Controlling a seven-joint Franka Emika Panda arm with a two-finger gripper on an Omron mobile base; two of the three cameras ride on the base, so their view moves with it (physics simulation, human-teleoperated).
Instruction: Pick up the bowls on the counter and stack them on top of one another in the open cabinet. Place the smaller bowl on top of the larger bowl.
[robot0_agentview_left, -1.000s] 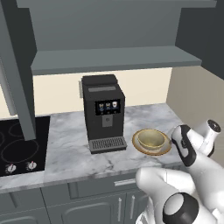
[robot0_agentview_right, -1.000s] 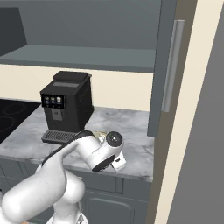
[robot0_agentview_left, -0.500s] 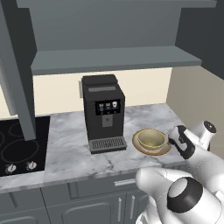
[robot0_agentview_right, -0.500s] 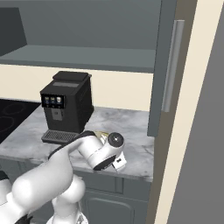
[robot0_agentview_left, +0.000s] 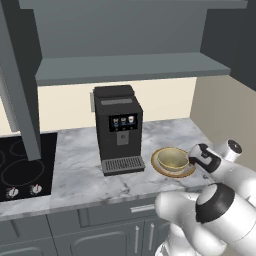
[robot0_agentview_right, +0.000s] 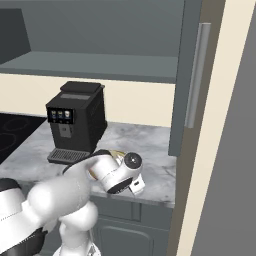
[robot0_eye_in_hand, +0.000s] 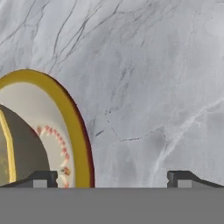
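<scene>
You have the small, deep olive-tan ceramic bowl already sitting inside the wide, shallow tan-rimmed ceramic bowl, and both rest on the white, grey-veined marble surface, just to the right of the black coffee machine. The gripper hovers low over the right edge of the pair with its fingers spread wide and nothing between them. In the hand view one finger stands over the speckled cream inside of the wide bowl and the other over bare marble, so the rim lies between them. Judge the main risk as follows: closing on the thin, glazed rim of the wide bowl may let it slip or tip, and the small bowl, loose inside it, may slide out during the lift. A second risk is the long rise to the flat grey shelf of the dark grey open cabinet, where a tilted load could strike the shelf edge or the coffee machine. Both bowls appear smooth, hard and rounded, offering little friction; the marble looks polished and flat.
</scene>
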